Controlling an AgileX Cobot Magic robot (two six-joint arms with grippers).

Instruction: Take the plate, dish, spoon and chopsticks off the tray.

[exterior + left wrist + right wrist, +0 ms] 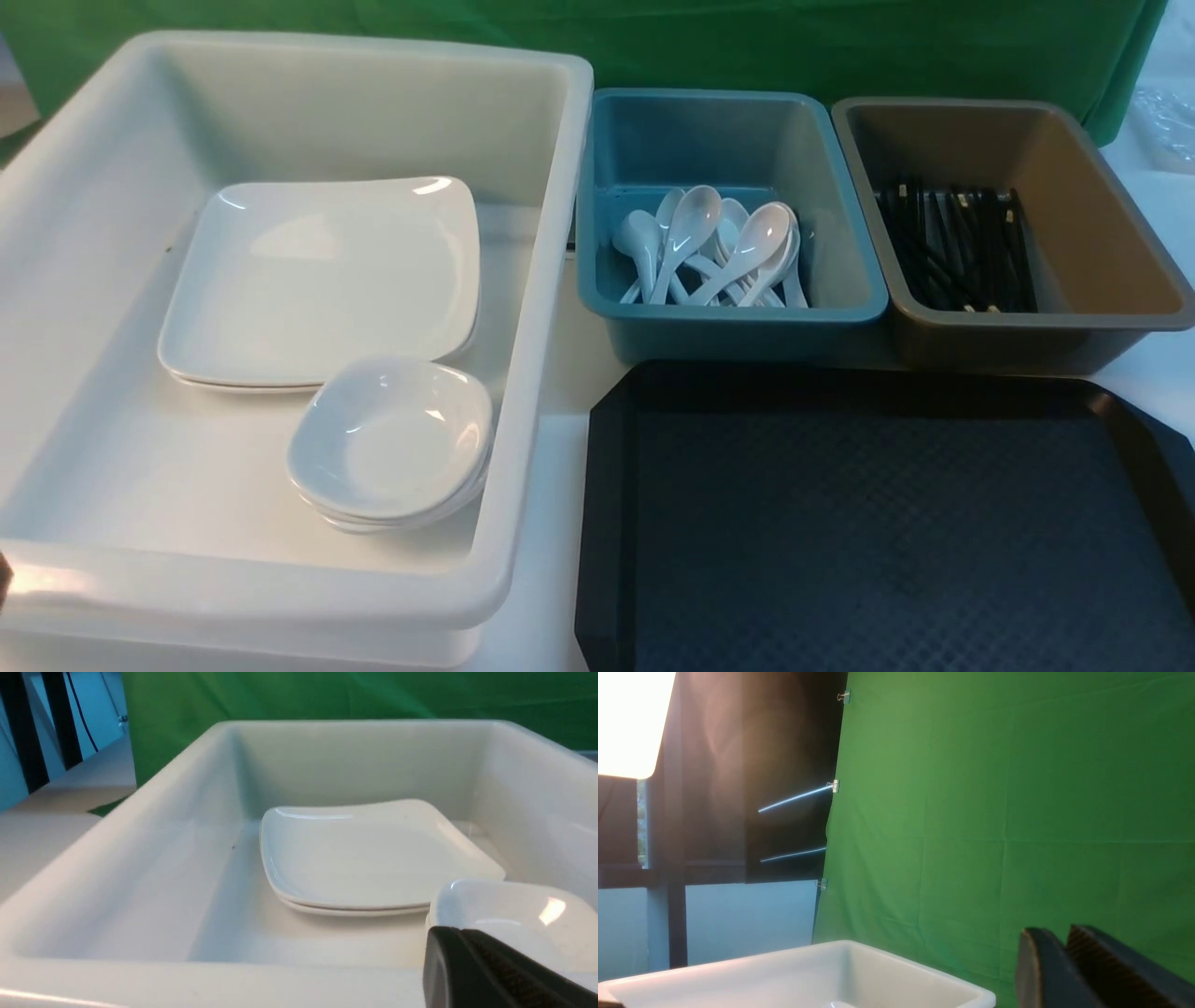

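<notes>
The black tray (887,523) lies at the front right with nothing on it. Two stacked white plates (322,280) lie in the big white tub (280,607), with a stack of small white dishes (392,439) in front of them. Several white spoons (719,247) lie in the blue tub (733,317). Black chopsticks (952,247) lie in the brown tub (1102,243). Only the tip of my left gripper shows in the front view. My left gripper (448,933) is shut and empty, at the white tub's near rim, close to the dishes (509,914). My right gripper (1057,933) is partly open and empty, held up in the air.
The white tub fills the left half of the table, and its rim also shows in the right wrist view (878,961). The blue and brown tubs stand side by side behind the tray. A green cloth (747,47) hangs at the back.
</notes>
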